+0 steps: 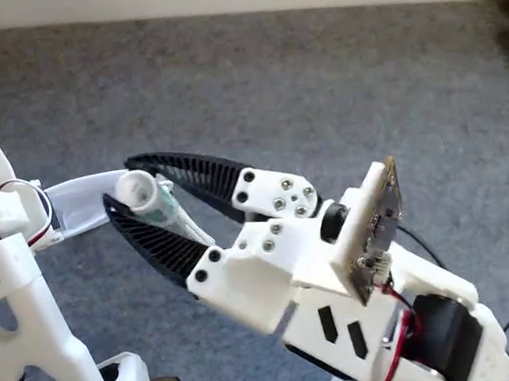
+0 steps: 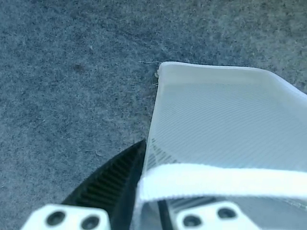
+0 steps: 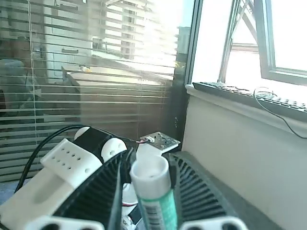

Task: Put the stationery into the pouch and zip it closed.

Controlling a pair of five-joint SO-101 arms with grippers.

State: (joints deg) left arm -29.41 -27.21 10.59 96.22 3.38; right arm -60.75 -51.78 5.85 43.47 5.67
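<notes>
Currently the glue stick point(image 1: 146, 197) is pinched in my right jaws, part open around it, close by the pouch point(image 2: 225, 120). My left jaws are clamped on the pouch's edge. Hold the mouth spread, line the tube up lengthwise, release low. Grey felt surface point(image 1: 316, 84); blinds point(image 3: 57, 72) and a window point(image 3: 283, 38) behind.

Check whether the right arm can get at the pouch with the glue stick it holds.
Probably yes. The right hand, part open around the glue stick, sits right at the pouch, which the left hand holds; nothing lies between them. Whether the pouch's mouth is open enough I cannot tell.
</notes>
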